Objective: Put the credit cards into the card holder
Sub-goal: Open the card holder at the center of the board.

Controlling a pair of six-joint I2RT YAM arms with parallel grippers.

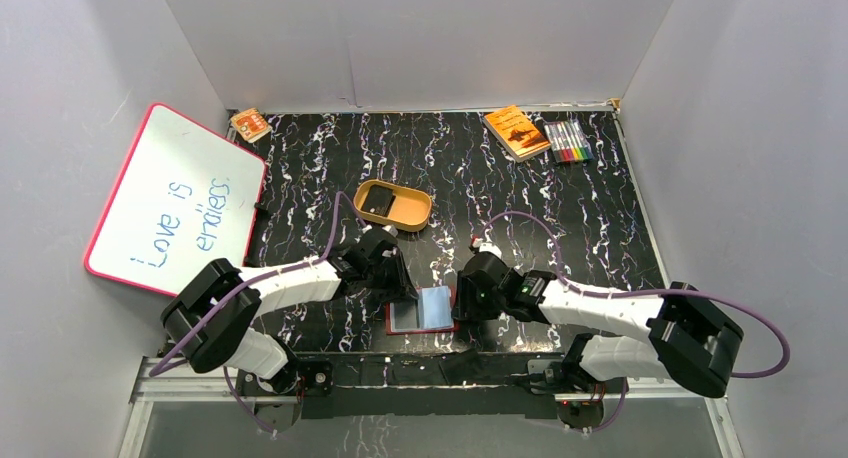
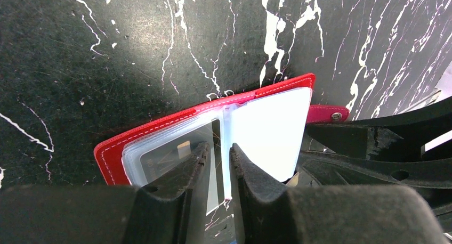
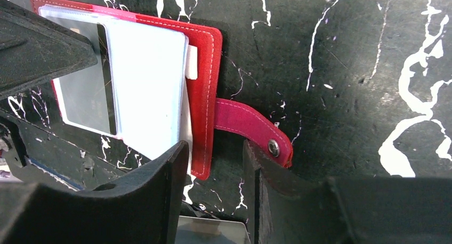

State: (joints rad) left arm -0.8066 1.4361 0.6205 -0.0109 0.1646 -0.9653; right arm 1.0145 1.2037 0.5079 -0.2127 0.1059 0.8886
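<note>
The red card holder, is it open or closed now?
Open. The card holder lies spread on the table, clear inner pockets facing up, and its snap tab sticks out unfastened.

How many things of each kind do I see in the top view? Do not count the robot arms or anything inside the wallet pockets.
Whiteboard: 1
Tan dish: 1
Black card in the dish: 1
Red card holder: 1
Orange booklet: 1
Marker pack: 1
Small orange packet: 1
Total: 7
</note>
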